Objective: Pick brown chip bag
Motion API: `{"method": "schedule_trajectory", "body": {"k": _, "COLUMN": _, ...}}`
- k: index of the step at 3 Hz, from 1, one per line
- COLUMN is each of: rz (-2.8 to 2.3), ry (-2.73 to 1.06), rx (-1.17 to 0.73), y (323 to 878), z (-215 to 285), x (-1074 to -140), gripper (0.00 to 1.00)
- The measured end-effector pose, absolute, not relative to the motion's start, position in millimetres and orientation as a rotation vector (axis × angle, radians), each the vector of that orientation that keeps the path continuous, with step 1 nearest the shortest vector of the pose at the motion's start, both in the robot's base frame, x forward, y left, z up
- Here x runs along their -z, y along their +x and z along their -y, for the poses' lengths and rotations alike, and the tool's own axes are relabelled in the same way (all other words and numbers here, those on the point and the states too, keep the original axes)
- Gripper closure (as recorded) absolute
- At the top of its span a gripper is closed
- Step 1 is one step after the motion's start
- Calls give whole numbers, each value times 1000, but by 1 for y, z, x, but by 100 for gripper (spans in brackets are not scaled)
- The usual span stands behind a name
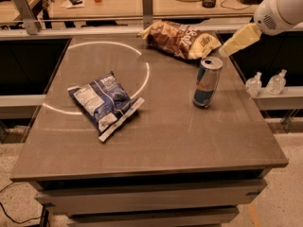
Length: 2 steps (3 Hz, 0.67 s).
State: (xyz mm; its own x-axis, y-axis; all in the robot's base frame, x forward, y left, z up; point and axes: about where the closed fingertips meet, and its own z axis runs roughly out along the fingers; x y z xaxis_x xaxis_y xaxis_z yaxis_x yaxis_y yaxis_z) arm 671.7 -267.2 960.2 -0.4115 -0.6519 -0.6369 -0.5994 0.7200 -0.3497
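The brown chip bag (181, 38) lies at the far edge of the table, dark brown and crinkly with yellow ends and white lettering. My gripper (227, 49) comes in from the upper right on a white arm (280, 7). Its cream-coloured tip hangs just right of the bag's right yellow end and just above the can's top. It holds nothing that I can see.
A blue and silver can (207, 82) stands upright in front of the bag, right of centre. A blue-and-white chip bag (105, 102) lies left of centre. The grey table (165, 141) has a ledge and a desk with clutter behind it. Two small bottles (265, 83) stand to the right.
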Motion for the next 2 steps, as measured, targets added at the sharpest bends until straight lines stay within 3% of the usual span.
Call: {"method": "schedule_trajectory", "body": {"k": 2, "rz": -2128, "ry": -991, "rx": -8, "y": 697, "z": 260, "x": -946, "gripper": 0}}
